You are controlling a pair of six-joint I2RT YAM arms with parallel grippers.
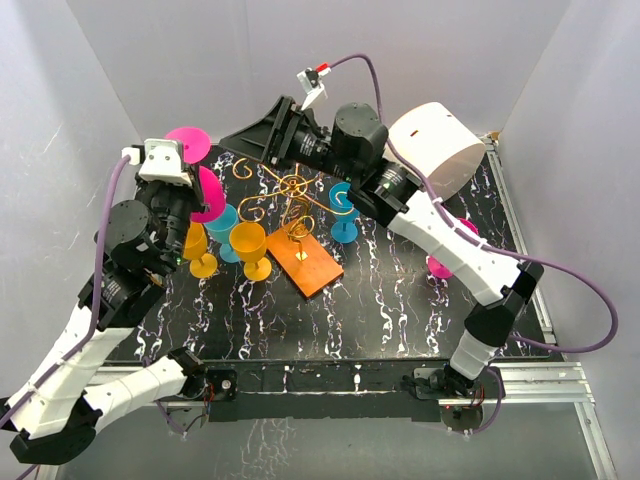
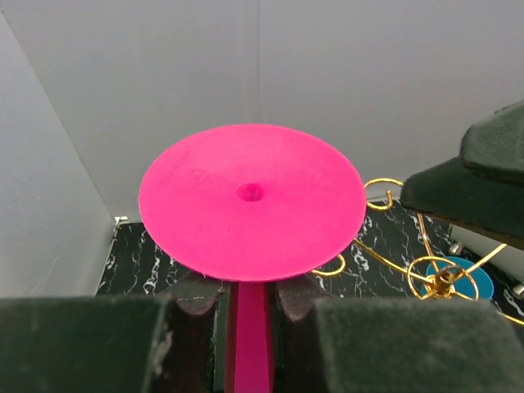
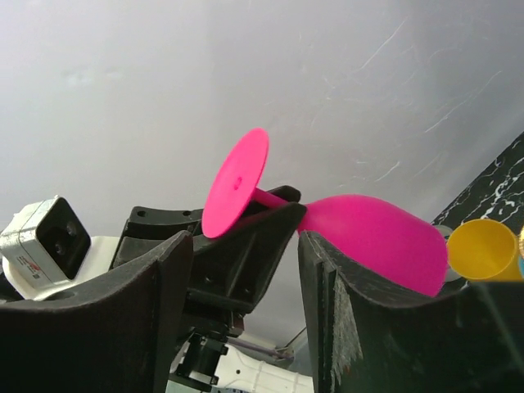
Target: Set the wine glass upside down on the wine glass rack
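On your marbled tabletop [image 1: 400,300] stands the wine glass rack [image 1: 295,190]. Your left claw [image 2: 250,307] pinches the pink wine glass [image 2: 252,201] stem; the right claw [image 3: 246,246] is parted, empty.

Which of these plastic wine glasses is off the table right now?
The pink plastic wine glass at the far left: the left gripper is shut on its stem, holding it tilted in the air. The yellow and teal glasses stand on the table.
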